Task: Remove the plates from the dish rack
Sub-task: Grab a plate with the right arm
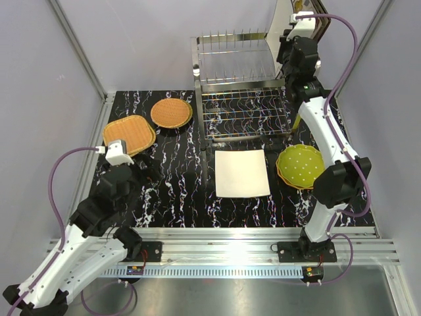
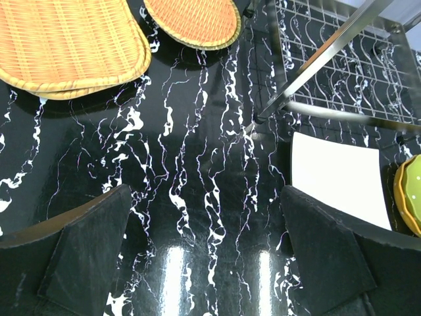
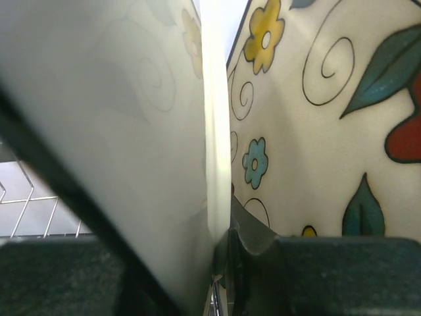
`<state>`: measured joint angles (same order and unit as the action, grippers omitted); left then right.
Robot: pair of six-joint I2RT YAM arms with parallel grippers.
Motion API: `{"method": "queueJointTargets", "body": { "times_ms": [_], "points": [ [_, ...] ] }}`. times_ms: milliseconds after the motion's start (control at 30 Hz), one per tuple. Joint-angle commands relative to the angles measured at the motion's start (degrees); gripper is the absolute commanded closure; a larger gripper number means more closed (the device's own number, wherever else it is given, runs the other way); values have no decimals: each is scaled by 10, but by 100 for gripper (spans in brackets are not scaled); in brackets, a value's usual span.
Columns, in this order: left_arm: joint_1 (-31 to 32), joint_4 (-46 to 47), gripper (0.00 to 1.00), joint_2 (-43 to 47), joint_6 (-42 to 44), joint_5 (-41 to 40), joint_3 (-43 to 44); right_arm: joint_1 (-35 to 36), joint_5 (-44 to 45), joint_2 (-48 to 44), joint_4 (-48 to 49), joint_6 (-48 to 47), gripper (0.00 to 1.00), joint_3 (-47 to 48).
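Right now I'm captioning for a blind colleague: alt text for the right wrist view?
A plain white plate, seen edge-on, is gripped at its rim by the right pincer, with a flower-patterned plate beside it on the right. Wires of the dish rack show at lower left.

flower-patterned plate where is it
The flower-patterned plate stands upright far right in the top view, at the right end of the dish rack, beside the plain white plate in the right tool.

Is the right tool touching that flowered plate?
Not touching. The right wrist view shows a plain white plate wedged edge-on inside the right tool, the flowered plate standing outside it to the right.
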<state>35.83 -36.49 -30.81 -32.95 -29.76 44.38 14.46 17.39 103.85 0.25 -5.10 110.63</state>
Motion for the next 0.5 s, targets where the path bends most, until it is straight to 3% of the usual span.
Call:
{"method": "queueJointTargets", "body": {
  "times_ms": [0,467],
  "points": [
    [-2,16,1,6,-5,-4,28,-2,-31,-36,147,-26,100,24],
    [-2,16,1,19,-15,6,32,-8,-43,-23,166,-24,100,101]
  ]
}}
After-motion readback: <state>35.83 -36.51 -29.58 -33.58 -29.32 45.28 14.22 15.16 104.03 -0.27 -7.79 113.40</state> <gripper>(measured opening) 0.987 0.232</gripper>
